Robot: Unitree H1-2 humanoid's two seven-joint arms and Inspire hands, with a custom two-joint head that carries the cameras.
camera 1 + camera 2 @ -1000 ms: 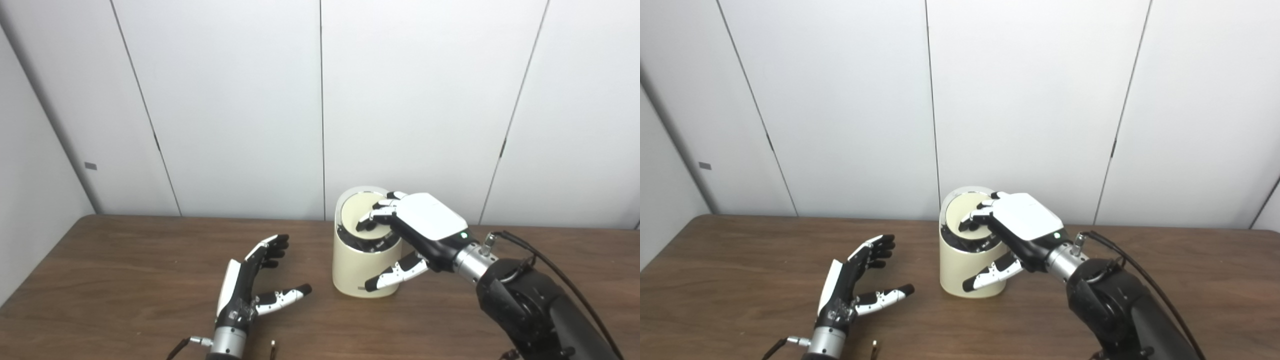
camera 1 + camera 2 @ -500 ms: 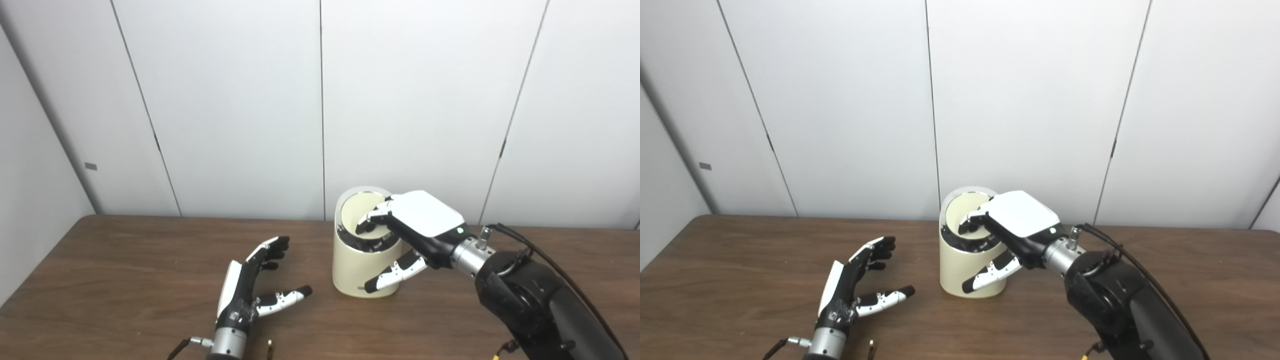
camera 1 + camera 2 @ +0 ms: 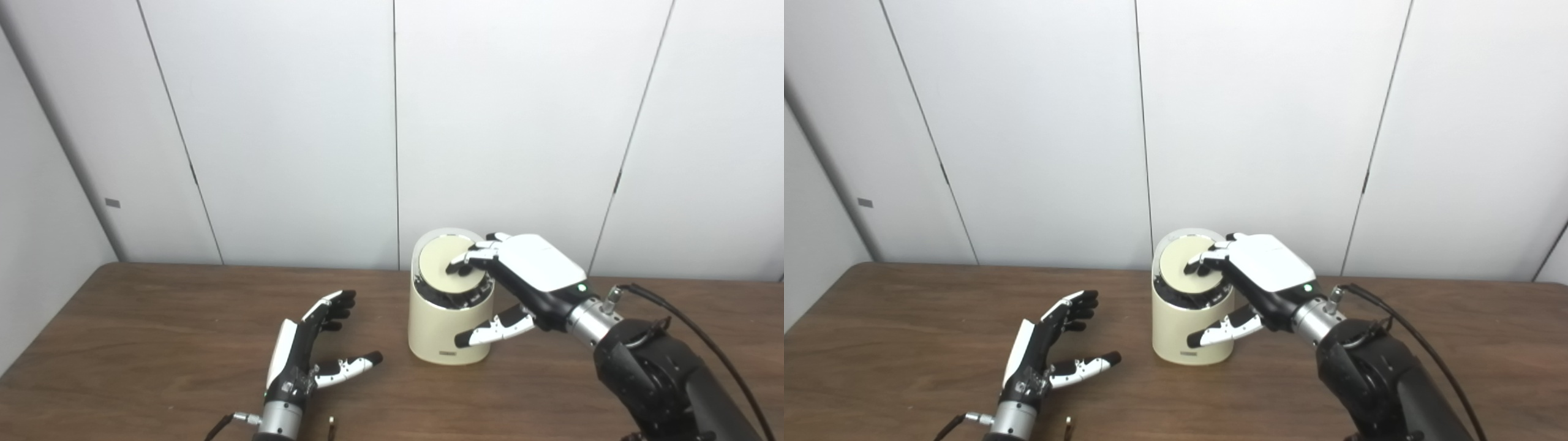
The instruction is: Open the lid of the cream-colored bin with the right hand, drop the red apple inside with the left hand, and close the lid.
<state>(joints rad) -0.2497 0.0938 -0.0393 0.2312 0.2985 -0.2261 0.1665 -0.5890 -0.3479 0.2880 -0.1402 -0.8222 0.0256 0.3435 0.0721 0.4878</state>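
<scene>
The cream-colored bin (image 3: 438, 334) stands upright on the brown table (image 3: 153, 331), toward the back middle. Its round lid (image 3: 442, 268) lies almost flat in the rim, with a dark gap showing along the front. My right hand (image 3: 528, 274) reaches over from the right; its fingertips (image 3: 1200, 264) rest on top of the lid, and the thumb hangs beside the bin's front wall, holding nothing. My left hand (image 3: 306, 352) sits low over the table left of the bin, palm turned inward, fingers spread and empty. No red apple shows in either view.
White wall panels (image 3: 294, 122) rise right behind the table's far edge, close to the bin. A black cable (image 3: 692, 324) loops off my right forearm. A small metal piece (image 3: 332, 422) lies by my left wrist at the bottom edge.
The lid has swung up from a pressed-in tilt to nearly flat under my right fingertips. My right hand drew slightly right and higher. The left hand has stayed put.
</scene>
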